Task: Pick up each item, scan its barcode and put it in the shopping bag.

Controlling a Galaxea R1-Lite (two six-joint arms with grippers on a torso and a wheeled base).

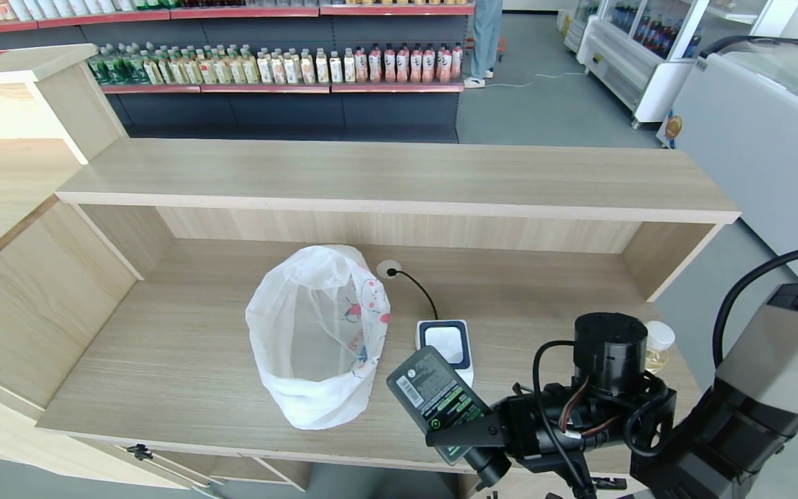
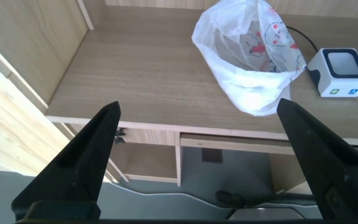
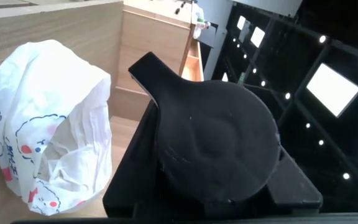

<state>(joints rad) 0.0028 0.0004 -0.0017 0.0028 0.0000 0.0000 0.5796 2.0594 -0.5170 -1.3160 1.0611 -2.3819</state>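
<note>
Pack: dark flat pack [image 1: 435, 402] with a white barcode label, held tilted in the air over the near edge of the counter, just near of the scanner and right of the bag; label side turned up, away from the scanner window.
Right gripper: right gripper [image 1: 458, 436] pinching the pack by its near end; most of the pack juts out unsupported toward the far left.
Scanner: small white scanner [image 1: 445, 344] with a dark window on top, standing on the counter beside the bag's right flank; black cable [image 1: 416, 284] running off to a hole at the far side.
Bag: white plastic bag [image 1: 316, 333] upright mid-counter, mouth open and leaning toward the near side, rim soft and slack.
Left gripper: left gripper [image 2: 199, 106] spread wide, holding nothing, hovering off the near left edge of the counter [image 1: 184, 346].
Bottle: pale-capped bottle [image 1: 659, 343] at the counter's right end, partly hidden behind the right arm.
Risk, scan: likely no read while the label faces up; needs turning toward the window.
Risk, grip: end-only pinch; a quick wrist turn could let the pack swing or slip out.
Risk, bag: a low pass leftward could catch the slack rim, fold the mouth shut or drag the bag.
Risk, scanner: light and close below; a dip of the pack could nudge it.
</note>
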